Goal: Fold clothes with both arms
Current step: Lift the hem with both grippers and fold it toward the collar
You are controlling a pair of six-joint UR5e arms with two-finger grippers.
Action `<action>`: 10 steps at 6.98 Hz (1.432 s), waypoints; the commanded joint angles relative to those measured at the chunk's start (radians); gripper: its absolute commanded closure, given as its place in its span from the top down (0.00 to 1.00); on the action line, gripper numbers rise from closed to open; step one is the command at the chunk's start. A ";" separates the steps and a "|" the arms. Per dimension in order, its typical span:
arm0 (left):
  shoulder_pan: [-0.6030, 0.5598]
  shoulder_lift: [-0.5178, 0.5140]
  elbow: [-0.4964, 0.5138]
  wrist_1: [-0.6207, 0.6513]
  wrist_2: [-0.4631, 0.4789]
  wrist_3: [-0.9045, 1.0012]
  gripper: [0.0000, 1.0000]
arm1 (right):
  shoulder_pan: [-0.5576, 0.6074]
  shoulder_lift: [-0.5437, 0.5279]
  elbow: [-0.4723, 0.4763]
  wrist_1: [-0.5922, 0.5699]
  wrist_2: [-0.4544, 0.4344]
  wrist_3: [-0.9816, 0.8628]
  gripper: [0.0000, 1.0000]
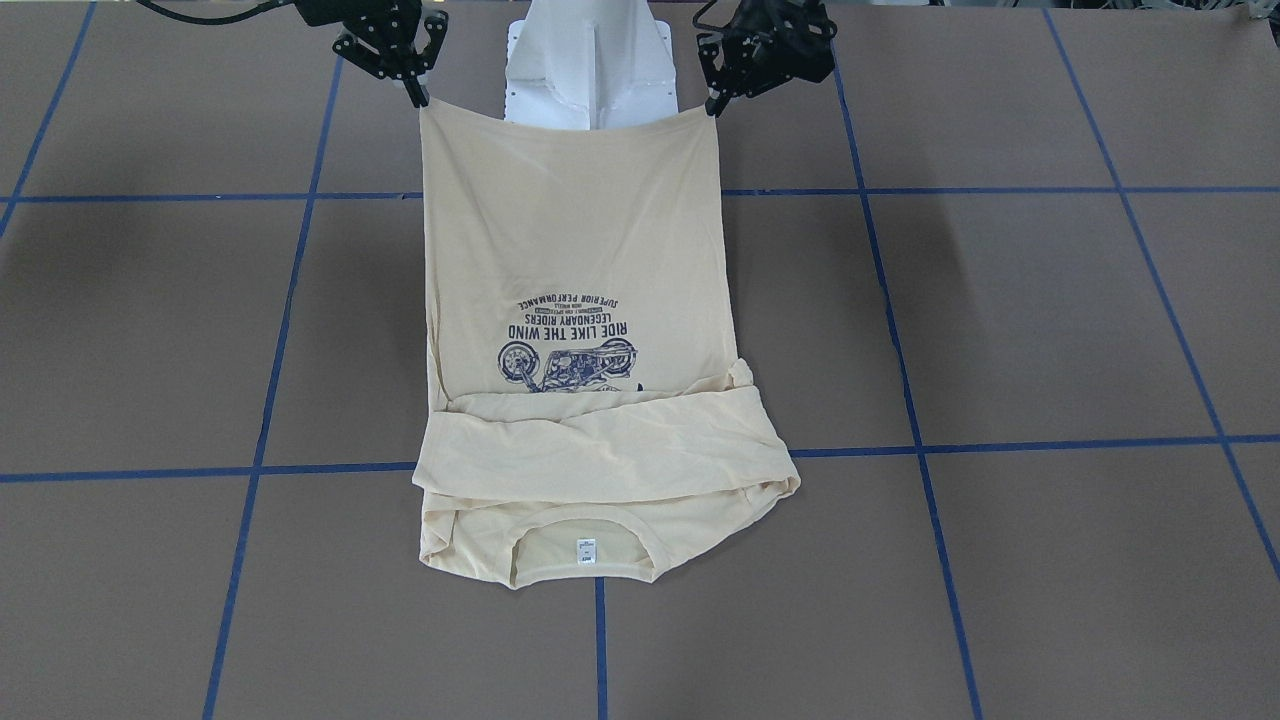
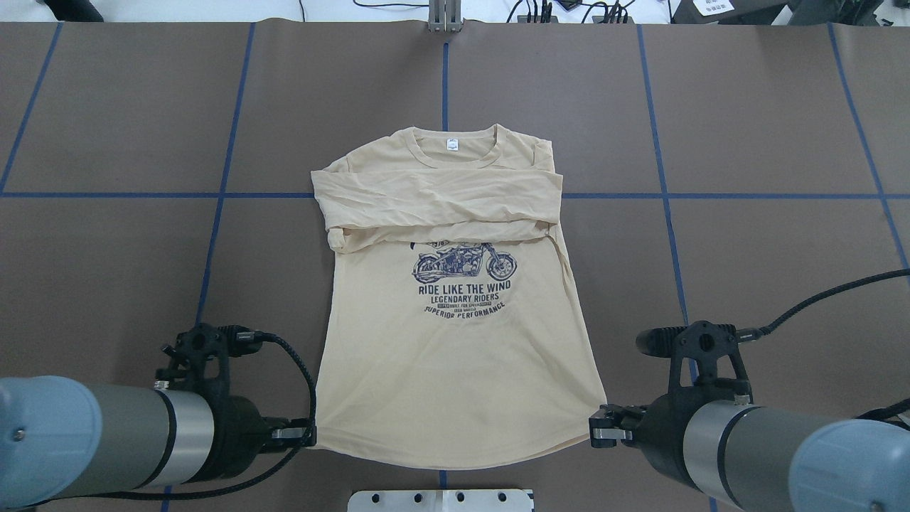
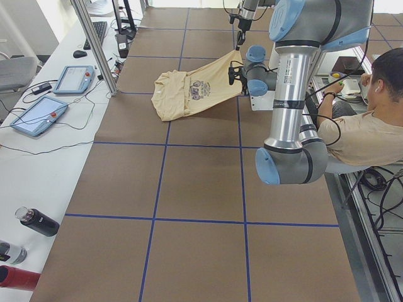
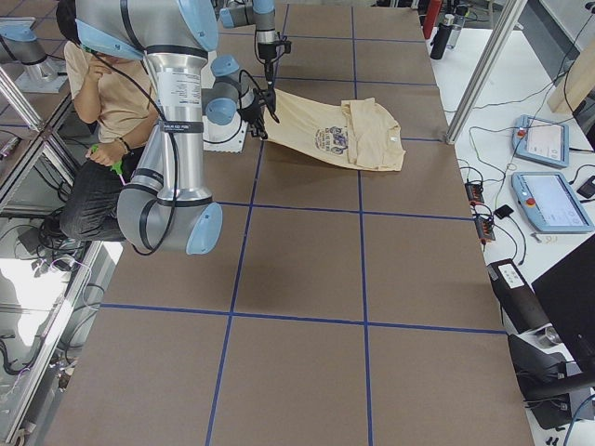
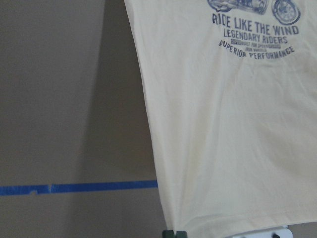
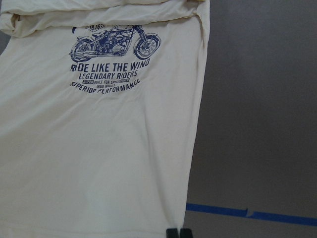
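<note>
Left gripper [image 2: 307, 434] and right gripper [image 2: 599, 430], clenched on the hem corners of the shirt [image 2: 455, 355] at the overhead frame's bottom, would best carry them level and taut toward the collar [image 2: 451, 139] at top.

A robotics lab is indicated. A large table [image 3: 201, 182] is covered in brown matting and gridded with blue tape [image 3: 189, 144], and two jointed arms [image 3: 293, 94] are stationed at it. Teach pendants [image 3: 74, 78] are laid on a white side bench [image 3: 25, 182], and an operator [image 3: 362, 132] is seated beside the rig.
</note>
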 commanded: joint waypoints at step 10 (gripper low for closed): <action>-0.299 -0.200 0.172 0.134 -0.011 0.059 0.00 | 0.362 0.277 -0.327 -0.036 0.037 -0.087 0.00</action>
